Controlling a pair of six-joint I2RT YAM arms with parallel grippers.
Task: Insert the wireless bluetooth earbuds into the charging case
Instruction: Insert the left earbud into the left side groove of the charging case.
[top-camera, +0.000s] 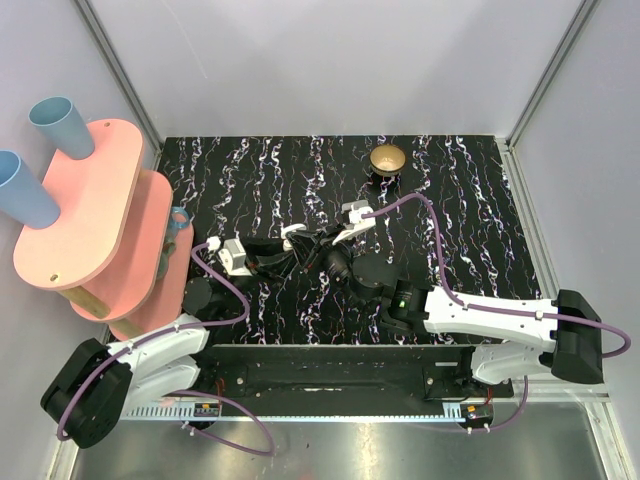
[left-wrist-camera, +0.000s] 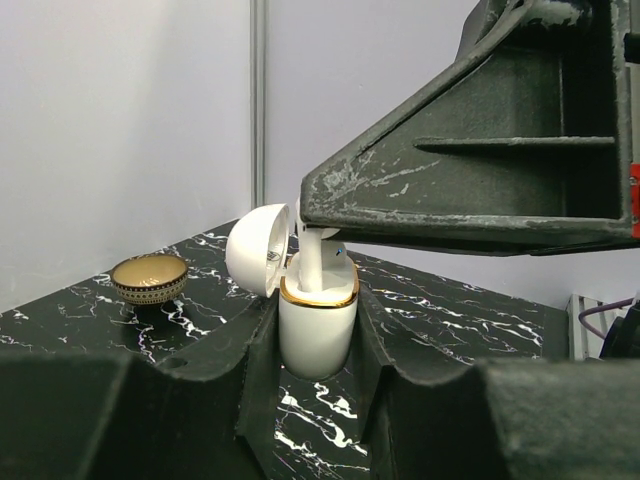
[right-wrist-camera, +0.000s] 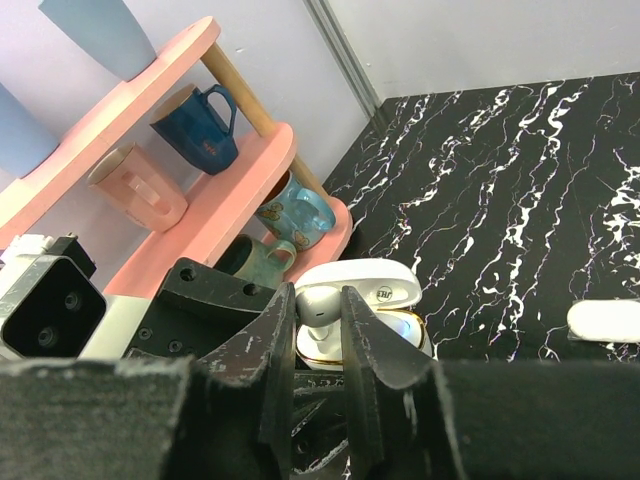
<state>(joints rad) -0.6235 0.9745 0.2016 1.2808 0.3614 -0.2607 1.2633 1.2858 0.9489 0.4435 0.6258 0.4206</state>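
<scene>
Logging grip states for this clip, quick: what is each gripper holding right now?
Left gripper: closed, holding the charging case, lid open.
Right gripper: closed on an earbud at the case's opening.

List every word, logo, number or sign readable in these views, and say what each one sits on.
No text can be read with certainty.
Open lid of the small white rounded plastic charging case: small dark logo, too blurred to read.
Glossy white earbud: no print visible.
Small coloured labels at the near table edge: too small to read.
</scene>
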